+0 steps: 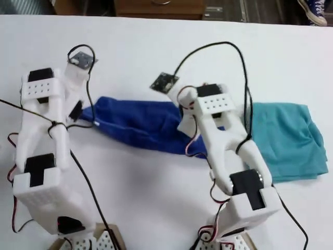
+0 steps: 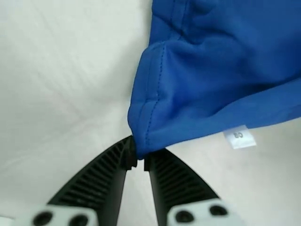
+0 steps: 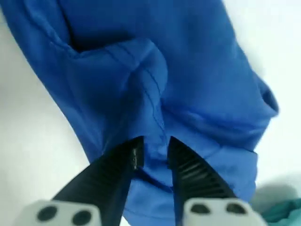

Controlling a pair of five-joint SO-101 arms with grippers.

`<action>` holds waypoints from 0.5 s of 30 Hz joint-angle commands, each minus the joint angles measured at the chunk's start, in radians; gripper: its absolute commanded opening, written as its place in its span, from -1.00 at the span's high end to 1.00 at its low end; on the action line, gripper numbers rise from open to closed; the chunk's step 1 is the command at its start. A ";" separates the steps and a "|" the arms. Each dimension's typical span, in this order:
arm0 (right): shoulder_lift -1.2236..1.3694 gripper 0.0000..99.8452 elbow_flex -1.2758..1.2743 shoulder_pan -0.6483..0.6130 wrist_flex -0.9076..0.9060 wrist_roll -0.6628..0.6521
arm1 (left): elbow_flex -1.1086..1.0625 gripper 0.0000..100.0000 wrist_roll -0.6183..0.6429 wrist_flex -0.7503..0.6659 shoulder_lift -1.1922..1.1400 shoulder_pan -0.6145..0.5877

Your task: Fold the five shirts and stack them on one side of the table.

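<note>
A blue shirt [image 1: 138, 125] lies stretched across the middle of the white table [image 1: 156, 47]. My left gripper [image 2: 140, 157] is shut on a hemmed corner of the blue shirt [image 2: 197, 80] at its left end; a small white label [image 2: 239, 137] hangs from the hem. My right gripper [image 3: 153, 153] is open over a raised fold of the blue shirt [image 3: 155, 70] at its right end, with nothing held between the black fingers [image 3: 188, 169]. A teal shirt [image 1: 289, 138], folded, lies flat at the table's right side, behind the right arm [image 1: 223, 135].
Black cables loop from both arms over the table. Dark furniture stands past the far edge, and a shoe [image 1: 314, 9] shows at the far right corner. Bare white table lies beyond the shirts and in front between the arm bases.
</note>
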State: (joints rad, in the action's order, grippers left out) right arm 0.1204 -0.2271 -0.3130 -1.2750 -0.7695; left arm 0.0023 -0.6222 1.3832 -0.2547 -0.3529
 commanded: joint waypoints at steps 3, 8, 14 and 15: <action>0.001 0.83 0.006 -0.093 -0.105 0.000 | 0.005 0.95 -0.008 -0.003 0.066 0.006; -0.002 0.83 0.006 -0.154 -0.217 0.000 | 0.005 0.95 -0.005 -0.005 0.066 0.005; -0.137 0.82 0.006 -0.150 -0.317 -0.068 | 0.005 0.95 -0.008 -0.003 0.066 0.005; -0.174 0.82 0.006 -0.147 -0.325 -0.078 | 0.005 0.95 -0.008 -0.003 0.066 0.005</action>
State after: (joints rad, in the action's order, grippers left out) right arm 0.0744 -0.2271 -0.4572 -1.5635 -0.8170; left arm 0.0023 -0.6222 1.3832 -0.2547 -0.3514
